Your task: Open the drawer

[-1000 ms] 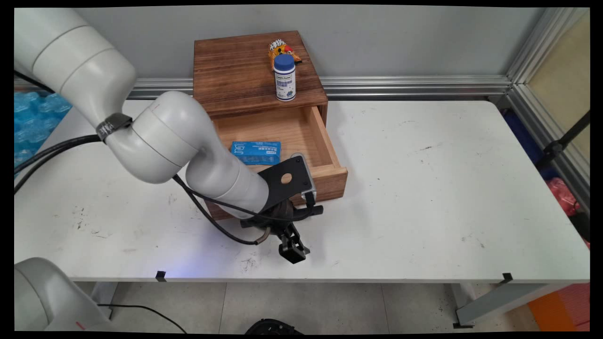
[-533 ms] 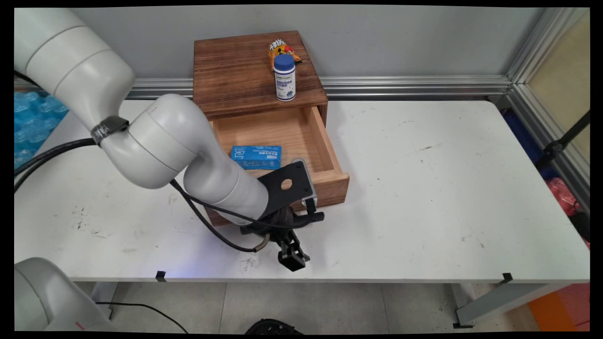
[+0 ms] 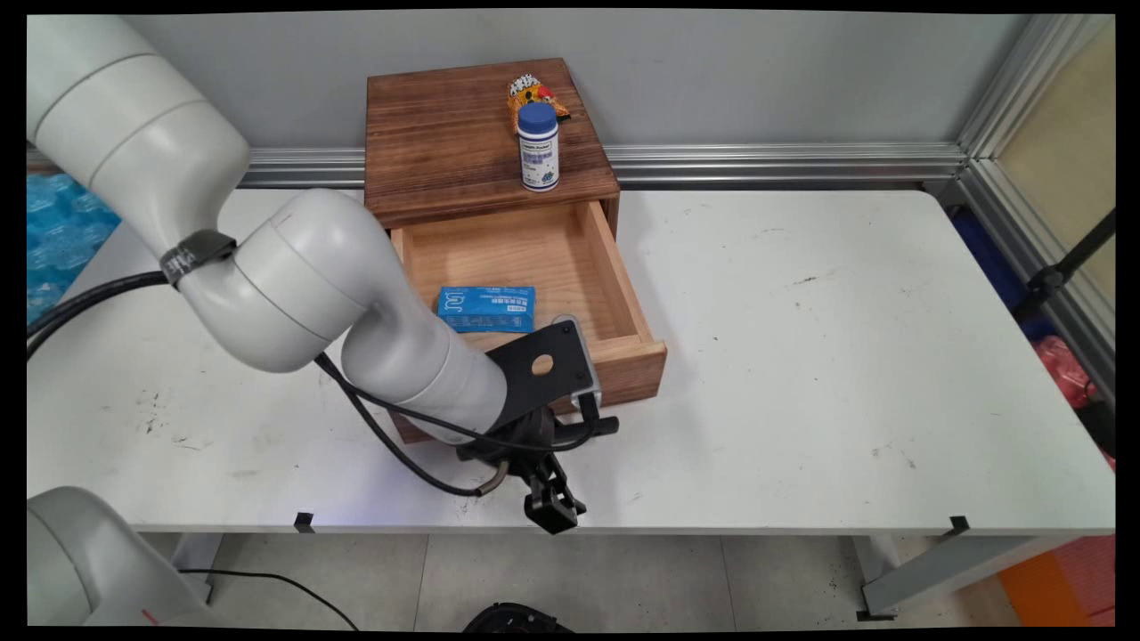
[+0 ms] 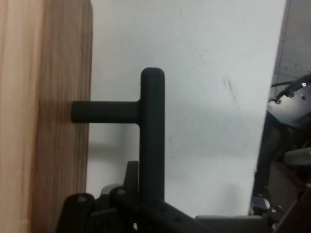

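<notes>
Handle [image 4: 152,131] lengthwise between jaws [image 4: 141,201]

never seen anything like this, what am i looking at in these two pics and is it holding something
It is a white robot arm with a black two-finger gripper, working at a white table. The wide picture comes from a fixed camera looking down across the table. The close-up comes from a camera on the hand itself, looking along the gripper.

On the table sits a small wooden cabinet with its drawer pulled open. A blue packet lies inside the drawer. On the cabinet's top stand a white bottle with a blue cap and, behind it, a colourful snack bag.

The gripper is at the drawer's front. In the close-up its linkage sits around the lower end of the black T-shaped handle, so it seems to be gripping the handle.
</notes>
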Robot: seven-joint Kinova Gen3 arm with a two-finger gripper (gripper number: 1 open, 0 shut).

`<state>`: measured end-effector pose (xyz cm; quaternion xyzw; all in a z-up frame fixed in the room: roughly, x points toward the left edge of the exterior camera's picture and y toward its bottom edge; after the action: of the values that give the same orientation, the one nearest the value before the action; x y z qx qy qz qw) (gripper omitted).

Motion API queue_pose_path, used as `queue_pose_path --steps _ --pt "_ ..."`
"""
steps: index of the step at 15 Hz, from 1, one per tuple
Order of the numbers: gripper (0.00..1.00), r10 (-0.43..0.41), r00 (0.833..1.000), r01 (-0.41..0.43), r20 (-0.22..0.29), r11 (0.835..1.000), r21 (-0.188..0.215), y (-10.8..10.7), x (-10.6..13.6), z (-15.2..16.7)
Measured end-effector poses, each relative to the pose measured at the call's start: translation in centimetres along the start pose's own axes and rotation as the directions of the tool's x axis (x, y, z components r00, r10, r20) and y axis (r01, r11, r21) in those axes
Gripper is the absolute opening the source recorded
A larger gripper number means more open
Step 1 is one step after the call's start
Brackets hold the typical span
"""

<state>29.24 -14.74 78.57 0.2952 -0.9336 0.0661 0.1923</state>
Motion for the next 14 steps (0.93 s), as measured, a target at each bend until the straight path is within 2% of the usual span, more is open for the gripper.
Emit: queue_pose_path --steps 14 --pt "1.00 0.002 1.000 -0.002 0.002 0.999 -0.038 2.4 0.0 -0.4"
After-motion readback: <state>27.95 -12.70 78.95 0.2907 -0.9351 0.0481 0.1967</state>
